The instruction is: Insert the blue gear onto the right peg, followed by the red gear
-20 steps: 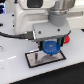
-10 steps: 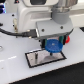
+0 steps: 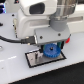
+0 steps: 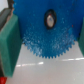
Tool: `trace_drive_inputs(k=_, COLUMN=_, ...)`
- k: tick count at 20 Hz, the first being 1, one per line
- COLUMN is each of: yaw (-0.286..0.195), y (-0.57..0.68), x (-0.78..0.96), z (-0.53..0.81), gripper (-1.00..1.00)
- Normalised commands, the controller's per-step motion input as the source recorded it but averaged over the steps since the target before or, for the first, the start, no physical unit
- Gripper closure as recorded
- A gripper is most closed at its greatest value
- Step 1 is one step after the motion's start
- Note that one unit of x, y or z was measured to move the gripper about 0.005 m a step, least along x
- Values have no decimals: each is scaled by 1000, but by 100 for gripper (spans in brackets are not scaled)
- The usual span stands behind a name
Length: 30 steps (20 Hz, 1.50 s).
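**A:** One tip: your gripper (image 3: 50,46) is clamped on the blue gear (image 3: 50,51), which hangs just under it over the grey plate (image 3: 35,60). Go down slow and straight, and let go only once it's seated.

**B:** Yep, and the wrist view shows a pale spot in the gear's hole. Looks like the right peg. Exterior view shows the left one clear of the gear.

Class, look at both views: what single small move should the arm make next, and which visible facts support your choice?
Probably a short, straight descent. The gripper holds the blue gear just over the grey plate, and in the wrist view a pale tip, likely the peg, shows inside the gear's centre hole. They look aligned, so lowering should seat it.
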Motion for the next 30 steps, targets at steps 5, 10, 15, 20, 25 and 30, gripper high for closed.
trace_drive_inputs(k=5, yaw=0, y=-5, x=80, z=-223, gripper=100)
trace_drive_inputs(k=10, yaw=0, y=-4, x=33, z=-199, gripper=100)
trace_drive_inputs(k=15, yaw=0, y=155, x=-6, z=459, gripper=-100)
trace_drive_inputs(k=20, yaw=0, y=110, x=-37, z=547, gripper=-100)
trace_drive_inputs(k=25, yaw=0, y=243, x=-270, z=327, gripper=-100)
trace_drive_inputs(k=30, yaw=0, y=425, x=-585, z=58, gripper=-100)
